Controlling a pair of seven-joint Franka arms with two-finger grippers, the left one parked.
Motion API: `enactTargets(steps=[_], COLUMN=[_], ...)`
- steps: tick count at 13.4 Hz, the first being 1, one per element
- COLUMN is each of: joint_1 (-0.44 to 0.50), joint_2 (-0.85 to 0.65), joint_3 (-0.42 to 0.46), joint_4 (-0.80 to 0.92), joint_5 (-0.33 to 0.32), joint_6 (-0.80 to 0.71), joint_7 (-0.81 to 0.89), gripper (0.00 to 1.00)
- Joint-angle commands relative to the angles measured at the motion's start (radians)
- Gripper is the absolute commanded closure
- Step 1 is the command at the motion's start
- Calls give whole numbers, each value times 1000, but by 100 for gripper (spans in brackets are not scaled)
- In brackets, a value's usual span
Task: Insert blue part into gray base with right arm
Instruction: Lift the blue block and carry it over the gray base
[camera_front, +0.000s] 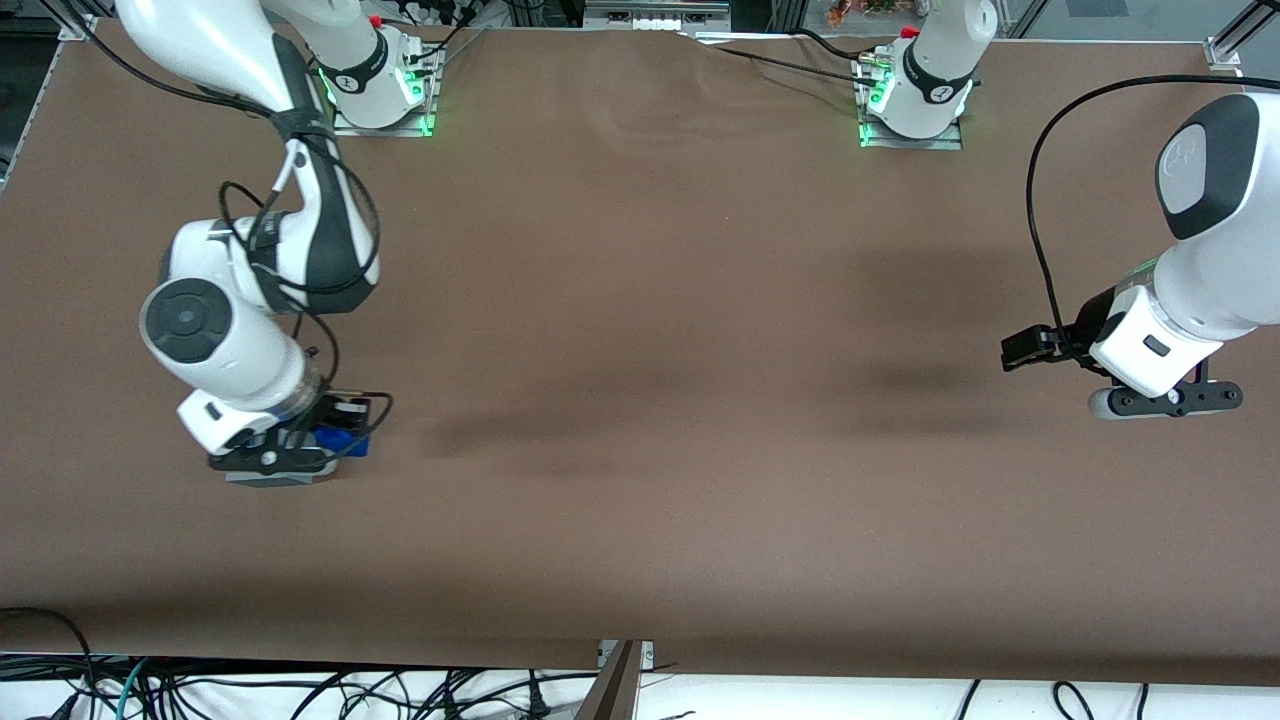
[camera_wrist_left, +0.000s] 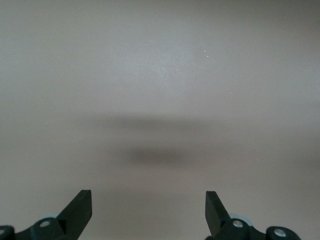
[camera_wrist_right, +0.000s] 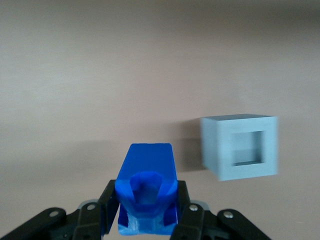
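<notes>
Blue part is clamped between the 2 black fingers of the right arm's jaws, its narrower end pointing away from the wrist. In the front view the blue part shows just under the gripper, well above the table at the working arm's end.

Gray base is seen in the wrist view resting on the table, apart from the blue part, with its square recess facing the wrist camera. In the front view the base cannot be made out with certainty; only a gray edge shows beneath the jaws.

Risks, as judged from this state:
1. The part's axis is offset sideways from the recess. If it is advanced without correction, the rim of the base is likely to be struck instead of the opening.
2. The base appears unfixed. A push on its face is likely to slide or tip it.
3. The part is faceted. Any rotation relative to the square recess could jam it at the mouth.
4. Slip within the jaws under contact load would tilt the part.
</notes>
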Motion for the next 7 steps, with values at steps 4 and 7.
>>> enactTargets(steps=[4,7], joint_1=[-74,-151], joint_2=[-13,-13], joint_3=[-54,-54], joint_4=[-7,-7], joint_5=[13,125], joint_6=[-5,-1], joint_7=[-107,-220], gripper=[80,80])
